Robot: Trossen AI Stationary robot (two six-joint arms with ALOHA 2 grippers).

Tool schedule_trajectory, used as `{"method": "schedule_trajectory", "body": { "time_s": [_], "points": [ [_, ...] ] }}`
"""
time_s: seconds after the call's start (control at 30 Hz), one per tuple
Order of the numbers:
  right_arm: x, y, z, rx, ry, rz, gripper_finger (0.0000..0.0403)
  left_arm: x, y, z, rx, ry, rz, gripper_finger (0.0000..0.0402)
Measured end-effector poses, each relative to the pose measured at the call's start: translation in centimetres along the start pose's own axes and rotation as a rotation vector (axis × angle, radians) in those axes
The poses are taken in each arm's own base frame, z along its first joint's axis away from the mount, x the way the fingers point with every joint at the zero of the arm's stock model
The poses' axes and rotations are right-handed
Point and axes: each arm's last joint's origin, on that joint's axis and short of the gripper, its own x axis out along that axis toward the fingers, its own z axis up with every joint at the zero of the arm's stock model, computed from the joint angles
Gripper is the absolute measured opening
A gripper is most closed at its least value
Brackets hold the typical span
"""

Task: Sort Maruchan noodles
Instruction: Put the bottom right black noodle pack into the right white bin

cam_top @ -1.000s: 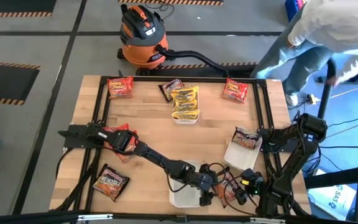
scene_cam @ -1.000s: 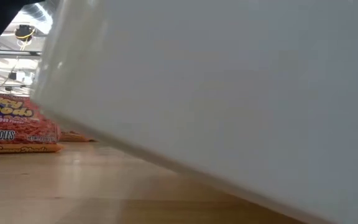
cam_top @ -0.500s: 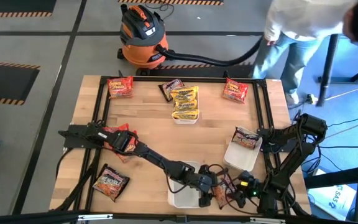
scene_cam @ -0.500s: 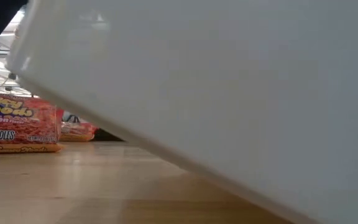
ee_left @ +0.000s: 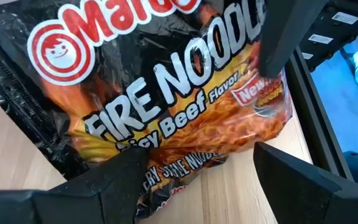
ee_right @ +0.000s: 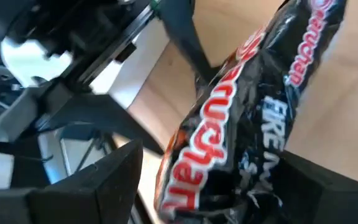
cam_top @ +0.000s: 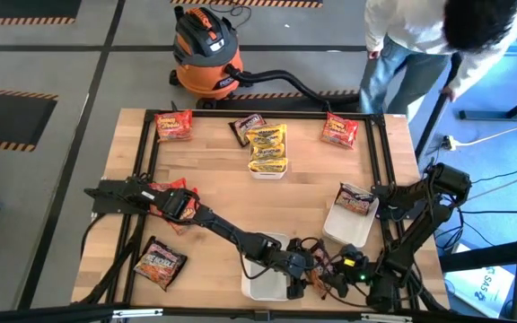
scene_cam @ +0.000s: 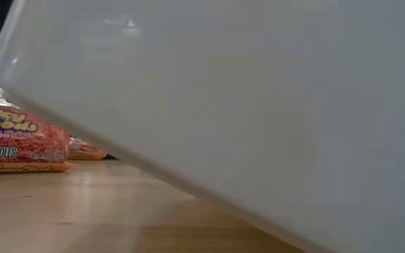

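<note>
Both tools work at the lower centre of the high view, at the near edge of the counter [cam_top: 214, 179]. The left tool [cam_top: 300, 280] has its fingers spread wide, straddling a black Fire Noodles packet [ee_left: 166, 112] without closing on it. The right tool [cam_top: 330, 285] meets it from the right, fingers also spread wide around the same packet, which stands crumpled between them in the right wrist view; a firm grip cannot be confirmed. Just left of the tools lies a white tray [cam_top: 263, 285], which also fills most of the low view. A second white tray [cam_top: 344, 229] at right centre carries 1 dark packet [cam_top: 355, 199]. A third tray [cam_top: 267, 168] at upper centre holds yellow packets [cam_top: 267, 144]. Red packets [cam_top: 173, 126] lie at the upper left, upper right and middle left. A person [cam_top: 420, 27] stands beyond the counter, upper right.
</note>
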Motion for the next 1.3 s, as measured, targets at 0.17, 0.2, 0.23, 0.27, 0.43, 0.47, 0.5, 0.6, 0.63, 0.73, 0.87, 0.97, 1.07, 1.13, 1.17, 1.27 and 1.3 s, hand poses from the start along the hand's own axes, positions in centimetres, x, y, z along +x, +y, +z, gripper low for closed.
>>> {"method": "schedule_trajectory", "body": {
  "time_s": [0.17,0.2,0.23,0.27,0.43,0.47,0.5,0.6,0.63,0.73,0.87,0.97,1.07,1.13,1.17,1.27,1.3],
  "points": [
    [1.1,0.1,0.8,-0.027,0.032,-0.045,0.0284,0.0,0.0,0.0,-0.001,-0.001,0.0,0.0288],
    [1.2,0.1,0.9,-0.028,0.036,-0.049,0.0282,0.0,0.0,0.0,0.0,-0.001,0.0,0.0288],
    [1.3,0.1,1.0,-0.039,0.042,-0.052,0.0277,0.0,0.0,0.0,-0.001,-0.001,-0.001,0.0288],
    [1.3,0.1,1.0,-0.045,0.043,-0.055,0.0269,0.0,0.0,0.0,-0.001,-0.002,-0.001,0.0288],
    [1.3,0.0,1.0,-0.074,0.054,-0.057,0.0201,0.0,0.0,0.0,0.01,-0.003,-0.002,0.0288],
    [1.3,0.0,0.9,-0.08,0.057,-0.058,0.0185,0.0,0.0,0.0,0.013,-0.003,-0.003,0.0288],
    [1.3,0.0,0.9,-0.086,0.063,-0.059,0.0169,0.0,-0.1,0.0,0.015,-0.003,-0.003,0.0288],
    [1.3,0.0,0.9,-0.118,0.091,-0.065,0.0124,-0.1,-0.3,0.0,0.019,-0.001,-0.007,0.0288],
    [1.3,0.0,0.8,-0.13,0.103,-0.066,0.0111,-0.2,-0.4,0.0,0.021,0.001,-0.007,0.0288],
    [1.2,0.0,0.8,-0.15,0.134,-0.072,0.0086,-0.3,-0.6,0.0,0.053,0.007,-0.007,0.0288],
    [0.9,0.3,0.9,-0.165,0.166,-0.063,0.0083,-0.5,-1.0,0.0,0.099,0.015,-0.026,0.0288],
    [0.5,0.7,1.2,-0.178,0.186,-0.045,0.0087,-0.6,-1.2,-0.1,0.114,0.022,-0.063,0.0288],
    [-0.1,1.1,1.6,-0.202,0.207,-0.024,0.0084,-0.7,-1.4,0.0,0.116,0.028,-0.093,0.0288],
    [-0.6,1.5,1.9,-0.221,0.214,-0.008,0.0078,-1.2,-1.6,0.4,0.119,0.035,-0.107,0.0288],
    [-0.8,1.7,2.2,-0.229,0.214,0.001,0.0075,-1.5,-1.8,0.7,0.124,0.037,-0.122,0.0288],
    [-1.6,2.0,2.8,-0.25,0.209,0.018,0.0072,-3.1,-2.0,1.6,0.201,0.085,-0.133,0.0288],
    [-1.8,2.2,2.9,-0.255,0.214,0.025,0.0072,-3.7,-2.1,2.0,0.218,0.092,-0.129,0.0288]
  ]
}}
